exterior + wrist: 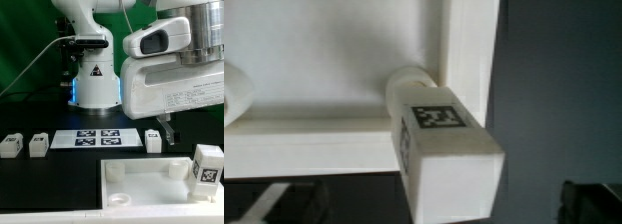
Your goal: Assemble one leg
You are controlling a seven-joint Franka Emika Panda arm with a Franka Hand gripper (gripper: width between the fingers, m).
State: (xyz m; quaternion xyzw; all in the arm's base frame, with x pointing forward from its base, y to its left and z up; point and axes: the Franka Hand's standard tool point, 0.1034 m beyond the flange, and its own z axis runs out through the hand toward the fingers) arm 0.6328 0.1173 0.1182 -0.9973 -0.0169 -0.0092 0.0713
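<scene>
One leg [208,165], a small white block with a black-and-white tag, stands upright at the corner of the large flat white square piece [140,182] at the exterior view's right. In the wrist view this leg [448,150] sits at a round corner socket of that piece [331,60]. My gripper [429,210] is open. Its dark fingers [589,200] stand well apart, higher than the leg, without touching it. In the exterior view the gripper [168,132] hangs above and behind the piece.
Three more legs lie on the black table: two at the exterior view's left [10,146] [39,144] and one beside the gripper [153,140]. The marker board [98,137] lies in front of the robot's base [95,85].
</scene>
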